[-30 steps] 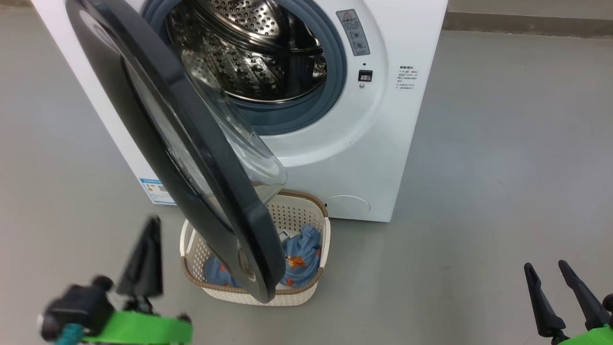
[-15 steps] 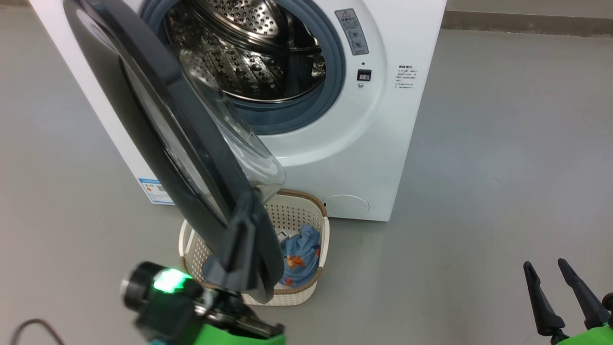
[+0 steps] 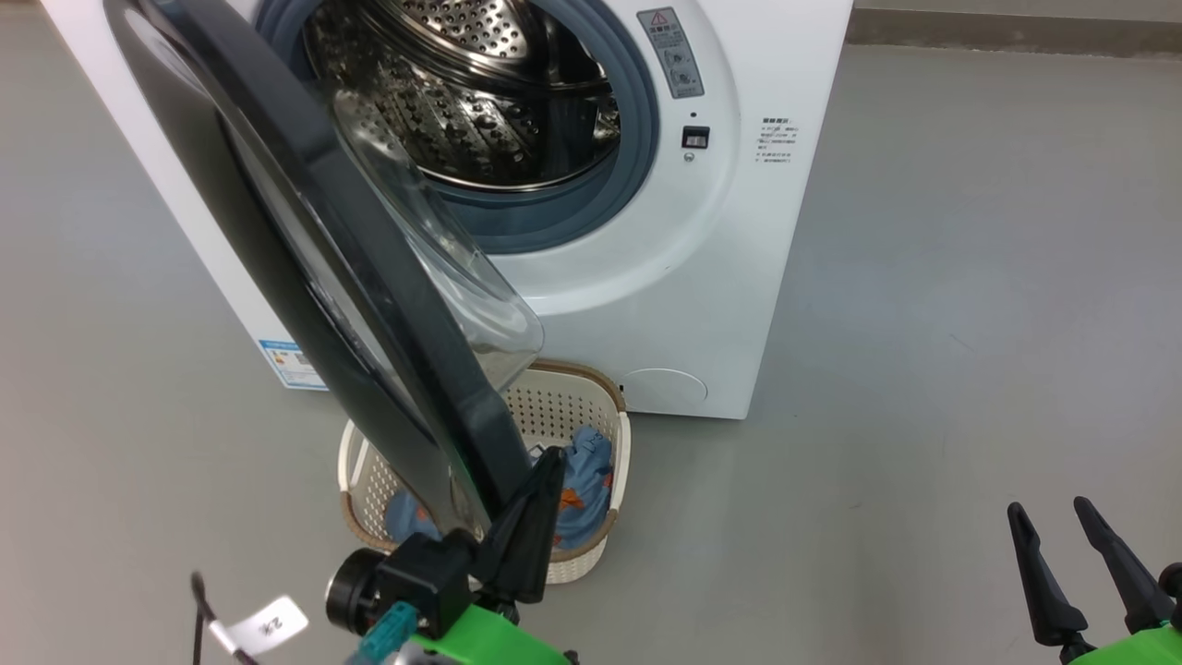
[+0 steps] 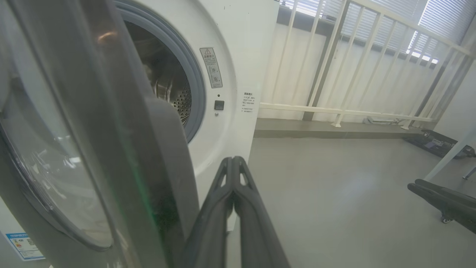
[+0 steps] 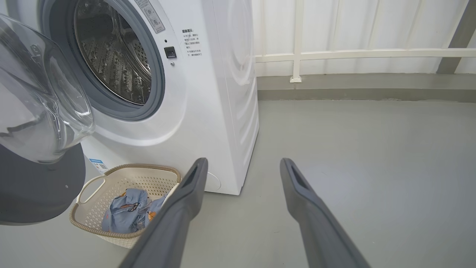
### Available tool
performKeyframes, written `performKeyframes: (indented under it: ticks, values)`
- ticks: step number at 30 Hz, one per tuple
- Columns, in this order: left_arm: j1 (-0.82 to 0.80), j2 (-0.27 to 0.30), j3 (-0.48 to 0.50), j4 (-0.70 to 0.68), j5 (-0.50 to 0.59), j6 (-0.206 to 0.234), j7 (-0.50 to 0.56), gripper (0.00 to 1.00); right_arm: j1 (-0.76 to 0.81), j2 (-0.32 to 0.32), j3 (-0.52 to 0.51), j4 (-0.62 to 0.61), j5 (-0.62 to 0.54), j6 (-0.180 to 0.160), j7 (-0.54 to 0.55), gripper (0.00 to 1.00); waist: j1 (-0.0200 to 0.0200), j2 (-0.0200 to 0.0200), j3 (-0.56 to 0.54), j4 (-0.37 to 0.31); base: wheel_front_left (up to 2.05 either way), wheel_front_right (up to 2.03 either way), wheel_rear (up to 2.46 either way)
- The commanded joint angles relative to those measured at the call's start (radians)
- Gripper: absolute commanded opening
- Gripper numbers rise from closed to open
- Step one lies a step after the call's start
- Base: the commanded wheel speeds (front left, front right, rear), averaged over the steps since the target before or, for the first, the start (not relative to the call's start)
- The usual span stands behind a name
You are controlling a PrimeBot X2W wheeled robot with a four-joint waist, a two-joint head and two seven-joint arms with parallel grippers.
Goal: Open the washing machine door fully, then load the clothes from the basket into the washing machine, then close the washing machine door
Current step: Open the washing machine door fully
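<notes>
head view: glossy black round door (image 3: 374, 277), half open, hides part of cream perforated plastic basket (image 3: 563, 406) and its light blue printed clothes (image 3: 586, 489); left fingers (image 3: 528, 536) clenched empty at the door's edge, contact unclear. left wrist view: door blurred beside them. right wrist view: right fingers (image 5: 186, 201) spread, empty; white boxy washing machine (image 5: 215, 93) cut off.

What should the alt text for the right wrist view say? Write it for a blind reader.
A white washing machine stands with its round door swung open at the left, showing the steel drum. On the grey floor before it, a cream basket holds blue printed clothes. The right gripper stands open in the foreground, dark fingers apart.
</notes>
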Motion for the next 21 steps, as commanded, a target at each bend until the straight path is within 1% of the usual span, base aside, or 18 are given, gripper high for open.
performKeyframes:
  ticks: [1,11,15,21]
  values:
    - [-0.053,0.003,0.023,-0.002,-0.012,-0.007,-0.006,0.0,-0.018,-0.018,0.021,-0.024,-0.009,0.009,-0.012,1.0,0.0,0.0,0.001,-0.002,0.0,0.0,0.0]
    - [-0.095,0.003,0.027,0.11,-0.078,-0.006,-0.006,0.0,-0.026,-0.018,0.029,-0.025,-0.006,0.009,-0.012,1.0,0.0,0.0,0.001,-0.01,0.0,0.0,0.0]
    - [-0.094,0.003,0.056,0.123,-0.123,-0.01,-0.006,0.0,-0.025,-0.018,0.027,-0.027,-0.004,0.009,-0.012,1.0,0.0,0.0,0.002,-0.008,0.0,0.0,0.0]
    - [-0.088,0.003,0.097,0.137,-0.12,-0.016,-0.006,0.0,-0.021,-0.015,0.021,-0.031,-0.005,0.009,-0.012,1.0,0.0,0.0,0.001,-0.001,0.0,0.0,0.0]
